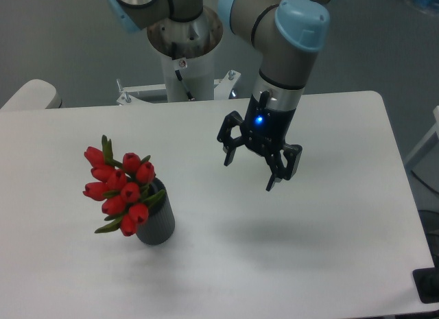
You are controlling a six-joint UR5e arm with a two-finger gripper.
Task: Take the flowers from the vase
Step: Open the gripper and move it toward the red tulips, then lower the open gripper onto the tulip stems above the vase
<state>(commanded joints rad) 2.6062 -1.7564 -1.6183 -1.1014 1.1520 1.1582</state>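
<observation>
- The scene is lit evenly and brightly from overhead; no glare is seen on the white surface [206,278].
- A soft, faint shadow is cast at 5 o'clock of the end effector [249,169].
- Slight softness is noted throughout.

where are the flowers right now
The flowers are on the left side of the camera view, standing in the vase on the white table, well left of the open tool.
</observation>
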